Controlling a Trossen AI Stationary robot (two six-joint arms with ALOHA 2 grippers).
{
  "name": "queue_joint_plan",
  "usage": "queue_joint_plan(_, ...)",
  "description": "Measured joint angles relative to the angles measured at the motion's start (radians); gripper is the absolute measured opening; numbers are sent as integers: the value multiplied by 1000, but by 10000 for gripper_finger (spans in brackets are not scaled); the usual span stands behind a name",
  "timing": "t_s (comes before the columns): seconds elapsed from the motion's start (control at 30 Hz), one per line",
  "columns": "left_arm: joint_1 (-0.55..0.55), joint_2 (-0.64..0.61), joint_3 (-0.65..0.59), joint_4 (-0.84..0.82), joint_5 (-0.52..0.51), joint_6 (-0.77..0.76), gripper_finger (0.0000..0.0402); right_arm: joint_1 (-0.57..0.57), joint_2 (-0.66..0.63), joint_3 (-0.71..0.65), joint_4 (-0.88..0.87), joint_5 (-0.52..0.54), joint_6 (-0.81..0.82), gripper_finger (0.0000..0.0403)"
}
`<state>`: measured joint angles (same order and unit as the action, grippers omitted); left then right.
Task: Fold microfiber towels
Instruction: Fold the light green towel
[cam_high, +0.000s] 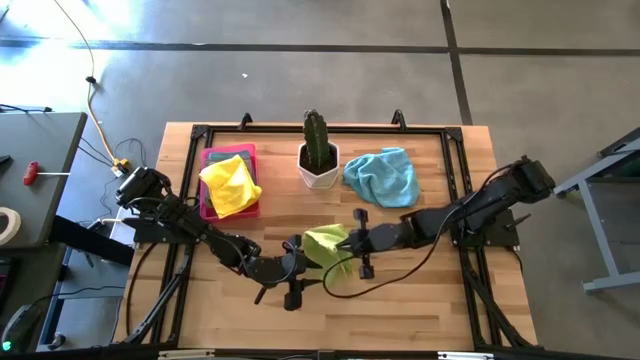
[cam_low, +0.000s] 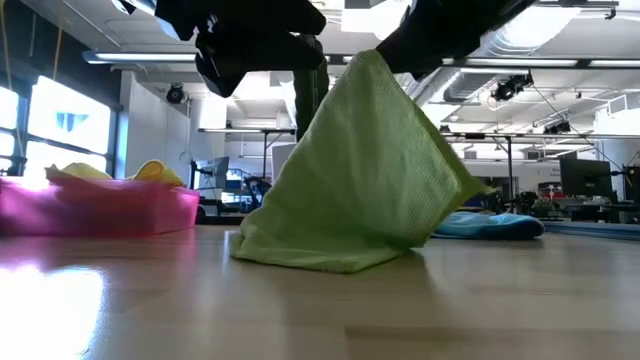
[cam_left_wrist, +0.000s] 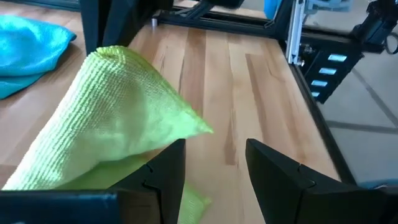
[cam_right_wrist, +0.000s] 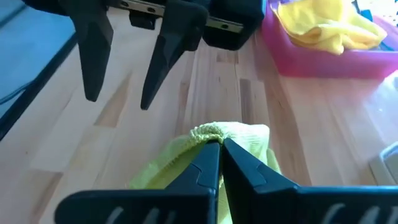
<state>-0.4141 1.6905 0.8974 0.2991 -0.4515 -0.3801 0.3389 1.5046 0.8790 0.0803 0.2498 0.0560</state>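
Here the green towel (cam_high: 328, 243) hangs tent-like just in front of the cactus pot (cam_high: 319, 165), one edge on the table (cam_high: 430, 300). The right gripper (cam_right_wrist: 219, 144) is pinched shut on its peak, likely lifting it for folding. The left gripper (cam_left_wrist: 214, 165) waits beside it, half-open and empty.
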Motion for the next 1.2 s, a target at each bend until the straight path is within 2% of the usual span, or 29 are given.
queue_joint_plan(0.13, 0, 0, 0, -44, -1, 37, 157, 0, 1, 30, -95, -4, 72, 1)
queue_joint_plan(0.3, 1, 1, 0, -72, -18, 18, 157, 3, 6, 6, -96, -3, 147, 1)
queue_joint_plan(0.4, 3, 16, 0, -64, -112, 87, 157, 3, 8, 5, -81, -8, 153, 0)
queue_joint_plan(0.57, 13, 36, 0, -62, -334, 327, 157, 4, 8, 6, -71, -29, 146, 0)
queue_joint_plan(0.63, 24, 37, -2, -59, -368, 403, 157, 4, 8, 6, -76, -52, 146, 0)
queue_joint_plan(0.7, 46, 35, 0, -41, -323, 431, 157, 4, 8, 5, -78, -60, 146, 0)
queue_joint_plan(0.87, 120, 41, -1, 2, -54, 456, 157, 4, 8, 5, -53, -60, 89, 0)
queue_joint_plan(0.93, 147, 52, -1, 29, 24, 478, 157, 4, 8, 5, -46, -59, 63, 0)
queue_joint_plan(1.07, 185, 66, 3, 118, 51, 483, 157, 4, 8, 5, -38, -59, 37, 0)
queue_joint_plan(1.2, 198, 69, 3, 122, 57, 514, 157, 4, 8, 5, -44, -59, 22, 0)
